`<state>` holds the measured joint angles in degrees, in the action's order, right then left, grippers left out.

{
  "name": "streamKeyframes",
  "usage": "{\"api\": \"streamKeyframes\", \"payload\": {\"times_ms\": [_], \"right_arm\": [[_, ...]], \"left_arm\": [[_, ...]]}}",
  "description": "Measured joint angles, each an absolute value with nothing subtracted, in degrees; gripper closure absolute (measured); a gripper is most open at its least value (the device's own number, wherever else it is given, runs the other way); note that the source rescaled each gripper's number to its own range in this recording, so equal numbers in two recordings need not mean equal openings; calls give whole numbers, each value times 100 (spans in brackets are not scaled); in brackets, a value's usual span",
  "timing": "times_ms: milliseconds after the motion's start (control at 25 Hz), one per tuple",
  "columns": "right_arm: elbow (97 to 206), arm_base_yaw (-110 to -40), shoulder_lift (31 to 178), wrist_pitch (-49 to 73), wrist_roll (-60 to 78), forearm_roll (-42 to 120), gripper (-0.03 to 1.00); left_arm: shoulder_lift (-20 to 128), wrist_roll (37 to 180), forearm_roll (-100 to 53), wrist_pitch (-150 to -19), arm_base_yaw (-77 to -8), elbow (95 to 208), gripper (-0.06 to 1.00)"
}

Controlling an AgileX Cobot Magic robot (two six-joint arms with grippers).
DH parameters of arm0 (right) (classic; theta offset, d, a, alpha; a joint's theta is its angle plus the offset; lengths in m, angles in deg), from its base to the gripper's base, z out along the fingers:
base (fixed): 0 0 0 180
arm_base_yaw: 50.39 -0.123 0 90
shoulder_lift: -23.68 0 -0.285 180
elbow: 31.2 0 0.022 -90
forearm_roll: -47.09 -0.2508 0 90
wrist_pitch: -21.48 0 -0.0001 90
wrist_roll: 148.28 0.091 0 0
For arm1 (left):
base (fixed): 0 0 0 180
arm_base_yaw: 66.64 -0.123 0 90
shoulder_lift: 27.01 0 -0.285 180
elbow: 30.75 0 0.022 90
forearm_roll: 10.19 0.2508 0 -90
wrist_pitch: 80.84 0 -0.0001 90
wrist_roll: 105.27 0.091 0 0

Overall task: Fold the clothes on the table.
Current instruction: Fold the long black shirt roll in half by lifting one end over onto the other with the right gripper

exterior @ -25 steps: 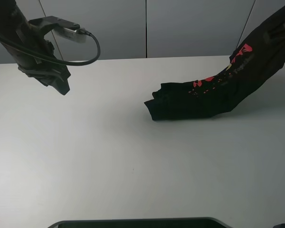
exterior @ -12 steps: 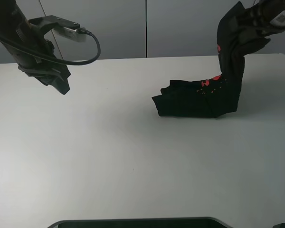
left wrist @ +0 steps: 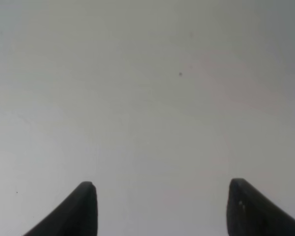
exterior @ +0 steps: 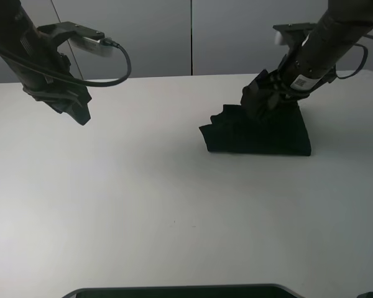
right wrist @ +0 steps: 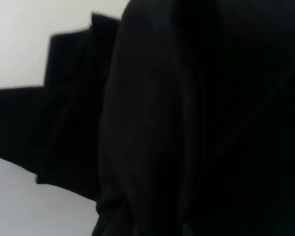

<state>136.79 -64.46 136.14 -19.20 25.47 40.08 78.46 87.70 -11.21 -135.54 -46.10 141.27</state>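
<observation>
One dark rim (exterior: pixel 174 292): nearest of all, just showing at the front edge; kind unclear.
Table (exterior: pixel 143 205): white, matte, bare across the near and middle stretch.
Clothes (exterior: pixel 261 133): black shirt lying right of centre on the far half of the table, doubled into a low oblong; print out of sight; end toward the middle ragged with stepped layers, outer end squarer.
Right pincer (exterior: pixel 265 94): above the far part of the shirt, still coming down, nearly closed, a bunch of cloth pinched in it by the look of things; wrist view filled with black folds, tips themselves hidden.
Left pincer (exterior: pixel 79 110): raised over the far left of the table, well apart from the shirt, spread wide, nothing held; only bare table between the tips in the wrist view.
Step, as judged: laying the carried flap onto the layer below.
Doing it well: lower the held edge until flat, line it up with the edge beneath, let go only once the cloth lies slack, then lift straight up to avoid dragging the top layer; after that, square the ragged end.
Grey wall panels (exterior: pixel 193 37): farthest, behind the table's back edge.
</observation>
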Motion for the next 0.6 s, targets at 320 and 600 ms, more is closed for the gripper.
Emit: {"api": "streamKeyframes", "payload": {"times_ms": [320, 600], "right_arm": [[13632, -6449, 13909, -1859, 2355, 3701, 87], [13619, -6459, 14017, -1876, 727, 1879, 87]], "left_arm": [[7846, 8853, -1133, -13485, -4610, 14127, 22], [7846, 8877, -1133, -13386, -4610, 14127, 22]]}}
